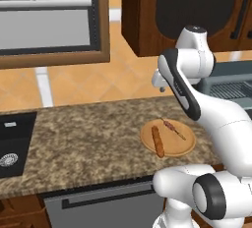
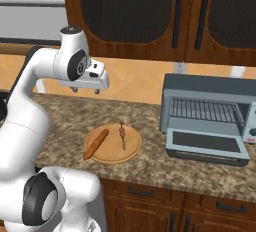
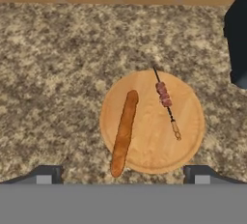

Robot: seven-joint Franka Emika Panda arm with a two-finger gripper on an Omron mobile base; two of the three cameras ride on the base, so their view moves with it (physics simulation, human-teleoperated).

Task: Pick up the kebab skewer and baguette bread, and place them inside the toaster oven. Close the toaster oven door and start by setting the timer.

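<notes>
On a round wooden board [image 2: 113,156] [image 1: 183,146] [image 3: 152,143] on the counter lie the orange-brown baguette bread [image 2: 96,144] [image 1: 157,142] [image 3: 124,132] and, to its right, the thin kebab skewer [image 2: 122,136] [image 1: 172,128] [image 3: 165,100]. They lie apart. My gripper [image 2: 86,90] [image 3: 123,175] hangs well above the board, pointing down, open and holding nothing. The grey-blue toaster oven [image 2: 207,88] [image 1: 231,72] stands to the right of the board. The toaster oven door [image 2: 207,143] is folded down flat, and the wire rack [image 2: 202,110] shows inside.
A dark sink [image 1: 10,148] is set into the granite counter [image 2: 150,166] at the far left. Dark wooden wall cabinets [image 2: 150,16] hang above the oven and board. A dishwasher front [image 1: 98,205] sits below the counter edge.
</notes>
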